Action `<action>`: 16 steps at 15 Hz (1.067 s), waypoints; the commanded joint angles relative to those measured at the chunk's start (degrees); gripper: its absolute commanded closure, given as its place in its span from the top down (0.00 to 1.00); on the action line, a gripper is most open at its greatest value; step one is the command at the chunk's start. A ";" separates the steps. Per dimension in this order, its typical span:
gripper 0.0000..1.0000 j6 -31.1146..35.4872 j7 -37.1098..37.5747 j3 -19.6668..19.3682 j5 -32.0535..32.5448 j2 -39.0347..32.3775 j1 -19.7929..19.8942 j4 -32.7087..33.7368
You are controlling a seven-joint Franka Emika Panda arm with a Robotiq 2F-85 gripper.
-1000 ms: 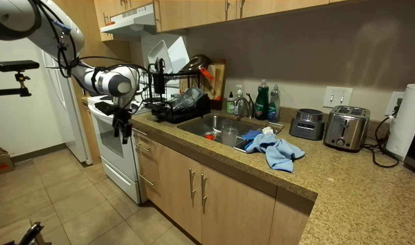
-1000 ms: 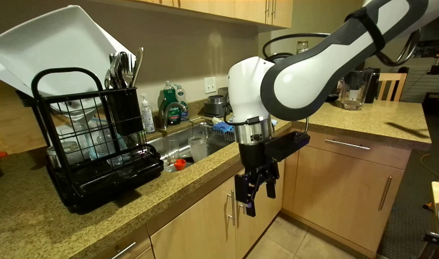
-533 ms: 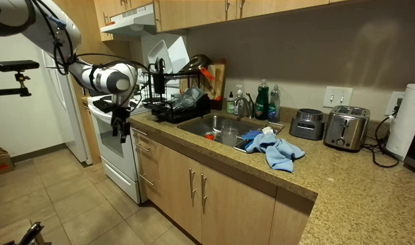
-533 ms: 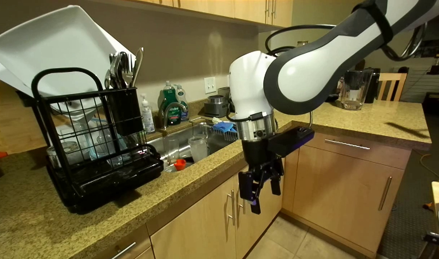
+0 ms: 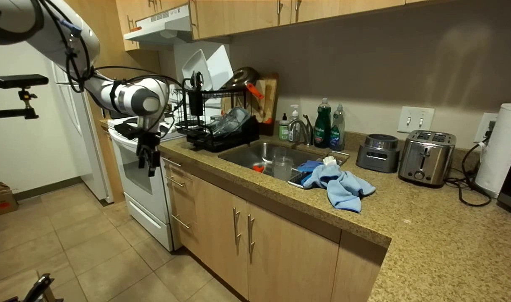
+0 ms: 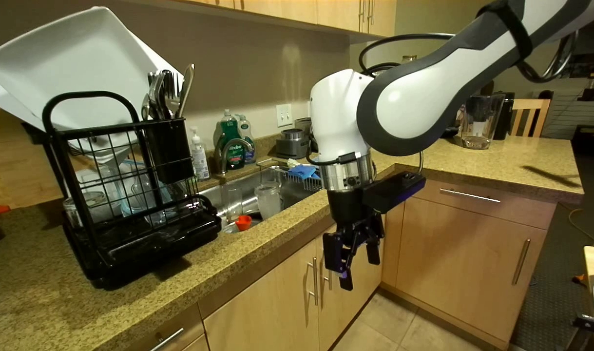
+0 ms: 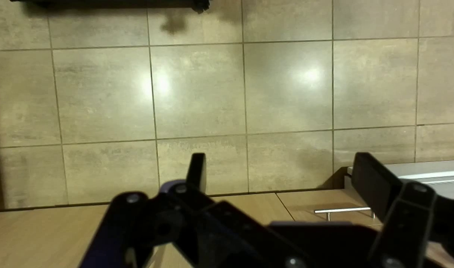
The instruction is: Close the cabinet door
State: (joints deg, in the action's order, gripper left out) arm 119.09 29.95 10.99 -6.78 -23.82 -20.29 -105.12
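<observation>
Nearest, the claw hung wide, its two fingers well apart, floor tiles showing between them and nothing gripped. Next back stood the cabinet door. I took it to be the door under the sink nearer the oven, since the claw seemed closer to that one; its neighbour matched it, and nothing settled the choice. Either way, both sat flush in line, with no gap and no inner face showing, so the closing looked done. Claw and door looked apart. All that seemed left, if anything, was backing the arm away.

The count, front to back: two slim handles side by side on the pair; three drawers stacked next to it; one blue towel on the counter by the sink; one sink, with two clear cups in it and one red thing too small to name; one rack, with at least two white plates leaning in its top; one toaster toward the back; four bottles behind the sink, two of them with pump tops.
</observation>
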 commanded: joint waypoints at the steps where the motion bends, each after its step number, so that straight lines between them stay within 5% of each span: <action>1: 1.00 1.85 -0.86 -0.20 -1.34 2.34 0.53 -2.57; 10: 1.00 5.54 -1.20 -3.49 -2.77 17.17 6.36 -20.67; 16: 1.00 4.30 -2.03 -5.57 3.07 26.23 10.47 -29.35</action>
State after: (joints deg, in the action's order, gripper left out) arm 122.48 29.70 5.78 -6.42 -3.32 -11.84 -129.04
